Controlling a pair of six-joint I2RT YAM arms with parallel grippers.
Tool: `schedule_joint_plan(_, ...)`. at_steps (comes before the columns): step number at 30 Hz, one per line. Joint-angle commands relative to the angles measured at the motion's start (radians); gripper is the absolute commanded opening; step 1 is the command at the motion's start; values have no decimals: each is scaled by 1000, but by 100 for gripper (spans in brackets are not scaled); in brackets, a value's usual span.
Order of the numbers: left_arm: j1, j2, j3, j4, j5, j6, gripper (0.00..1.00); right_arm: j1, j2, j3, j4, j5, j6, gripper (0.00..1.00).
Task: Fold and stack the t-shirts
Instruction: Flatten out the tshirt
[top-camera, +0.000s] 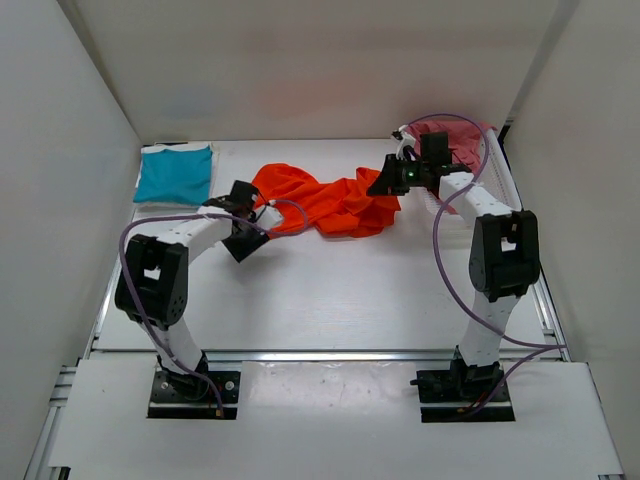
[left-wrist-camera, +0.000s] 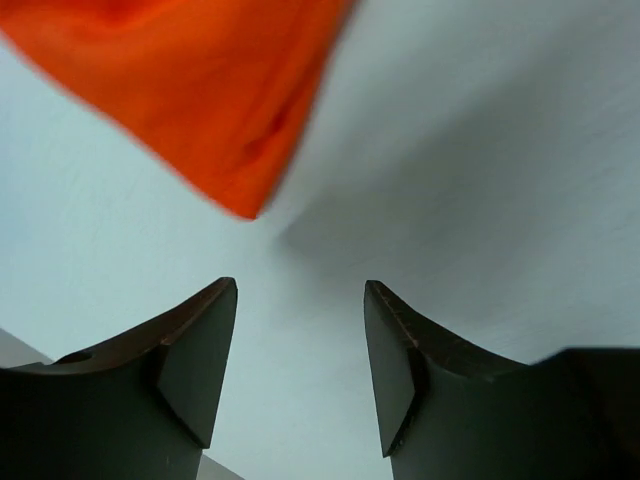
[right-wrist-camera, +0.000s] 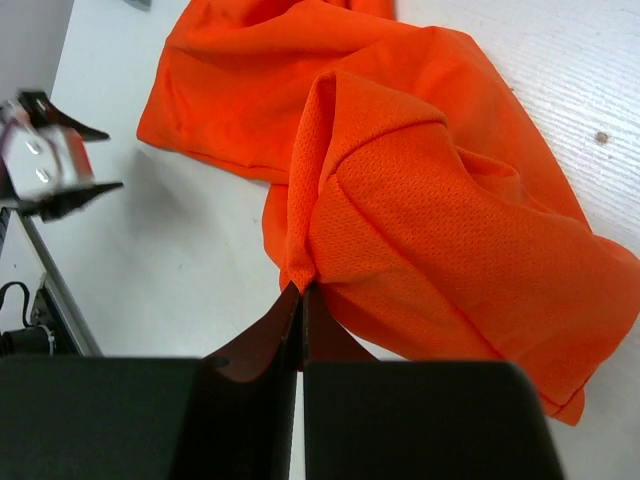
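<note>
From the top view, the orange shirt (top-camera: 330, 205) lies bunched across the middle of the counter (top-camera: 330, 300), stretched between my 2 arms. The teal shirt (top-camera: 175, 173) sits folded in the far left corner. The pinkish-red shirt (top-camera: 462, 140) is heaped at the far right, in the basket (top-camera: 503, 175). The left arm's purple cable (top-camera: 290, 215) loops just beside the orange cloth. My worry is that it snags a fold when I pull.

In the left wrist view, the left jaws are released, with nothing between them. A corner of the orange shirt (left-wrist-camera: 200, 90) lies ahead of the tips, apart from them. If I clench here I grab only air, or scrape the counter.

In the right wrist view, the right jaws are clenched on a thin ridge of the orange shirt (right-wrist-camera: 420, 210), right at their tips. That bite looks shallow. I judge a quick lift could slide the mesh out. With only 1 side held, the shirt could also twist rather than spread flat.
</note>
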Motion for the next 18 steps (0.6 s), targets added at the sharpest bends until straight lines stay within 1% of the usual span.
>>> schedule_joint_plan(1,-36,-31,-44,156,-84,64,65,-2,-43,10,15,-21,-18,0)
schedule_joint_plan(5,-26,20,-11,227,-121,58,69,6,-55,2,12,-17,-30,0)
schedule_joint_plan(10,-21,94,15,267,-138,96,69,13,-68,-40,12,-23,-38,0)
schedule_joint_plan(15,-30,118,23,198,-53,104,61,20,-80,-41,4,-8,-53,0)
schedule_joint_plan(18,-40,143,21,183,-57,104,52,9,-77,-39,2,-8,-50,0)
